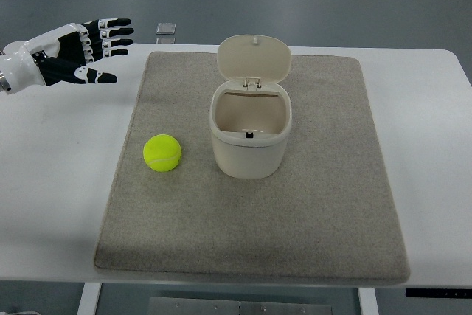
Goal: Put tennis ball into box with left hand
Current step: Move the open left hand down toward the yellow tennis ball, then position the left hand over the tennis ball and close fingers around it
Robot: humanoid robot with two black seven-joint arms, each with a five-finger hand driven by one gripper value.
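Tennis ball (162, 153) sits on the grey mat (324, 212), left-centre area, just left of the box (251, 142) with a small gap between them, not touching. Ball is round, so no long axis and no pointing direction to report; seam too faint to read. Yellow-green, resting free, nothing gripping it.

Box is cream, rounded, standing upright near mat centre. Its hinged lid (254, 57) is flipped up and back, toward the far edge of the mat, so the opening faces up. Inside looks bare apart from a small dark mark on the near inner wall; the floor of the box is mostly hidden by the near wall.

Left hand (85, 51) comes in from the left edge at upper left, over the white table (51, 175), off the mat and well apart from the ball. Fingers (110, 35) stretched out straight and spread, pointing right, thumb lower and also extended; holds nothing. Forearm cut off by the left edge. The hand does not touch the table.

Small grey square object (167, 30) lies beyond the table's far edge, near the fingertips; too small to identify.

Right arm does not show. Table's near legs and a floor plate are cut off at the bottom edge.
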